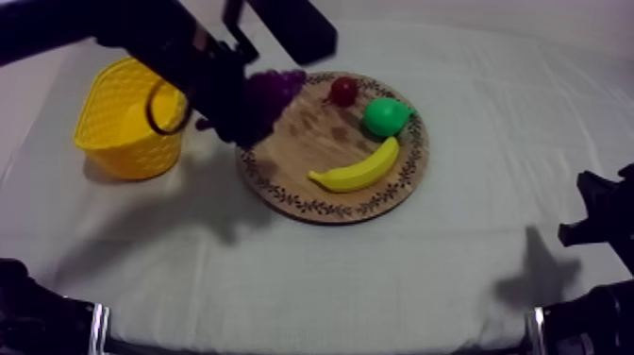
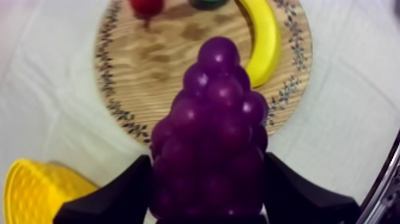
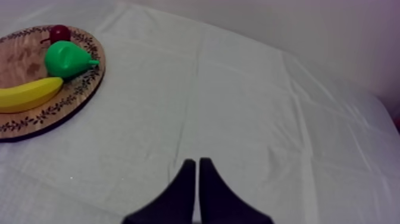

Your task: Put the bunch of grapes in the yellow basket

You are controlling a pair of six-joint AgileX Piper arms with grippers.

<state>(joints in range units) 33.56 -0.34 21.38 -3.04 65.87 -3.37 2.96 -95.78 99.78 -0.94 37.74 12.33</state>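
Grapes (image 2: pixel 217 119) hang clamped in left pincer (image 2: pixel 205 173) over the board (image 2: pixel 137 65); right pincer (image 3: pixel 197 170) clenched, empty.

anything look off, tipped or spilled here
Nothing stands out. The left hand is shut on the bunch of grapes, held over the wooden board at its edge nearest the yellow basket, which stands upright. The banana, pear and small red fruit lie on the board.
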